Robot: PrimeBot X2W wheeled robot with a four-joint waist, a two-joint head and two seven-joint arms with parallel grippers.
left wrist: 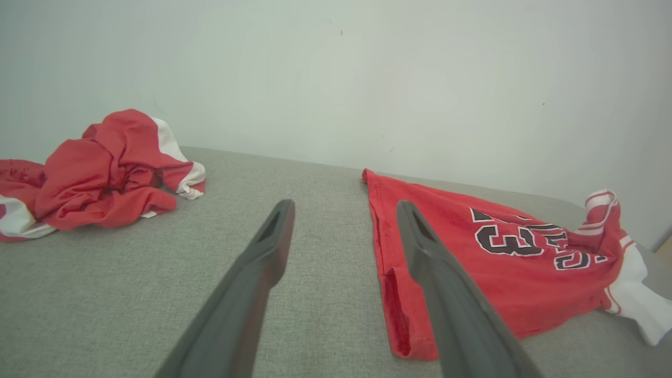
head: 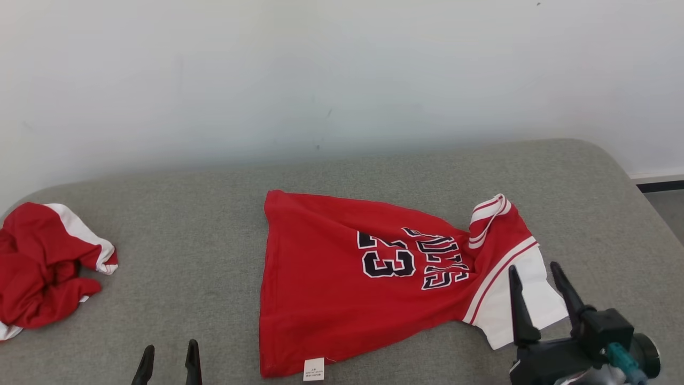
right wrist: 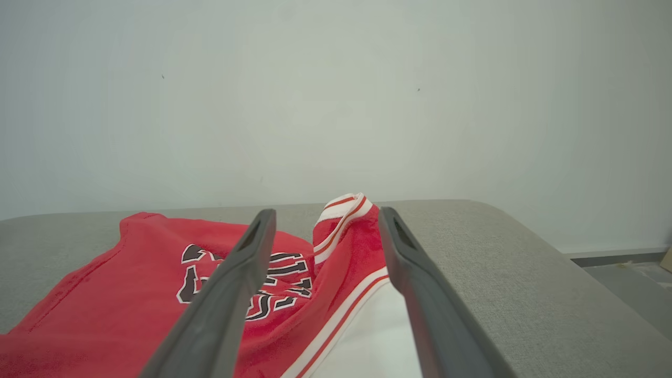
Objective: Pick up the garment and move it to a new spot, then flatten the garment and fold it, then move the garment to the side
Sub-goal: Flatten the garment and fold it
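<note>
On grey fabric surface (head: pixel 187 214), found limp, light red-and-white cloth jersey (head: pixel 320 278); judged hem, shoulder corners best holds; noted left gripper (head: pixel 170 346), right gripper (head: pixel 534 266) spread, empty

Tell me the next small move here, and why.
Probably lower the open right gripper onto the rumpled shoulder trim of the jersey and pinch it: that end stands bunched up while the rest lies nearly flat, and that gripper hovers beside it.

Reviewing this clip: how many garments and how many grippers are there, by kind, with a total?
Garments: 2, the spread jersey and the crumpled red garment.
Grippers: 2, the left gripper and the right gripper, both open.
Total: 4.
</note>
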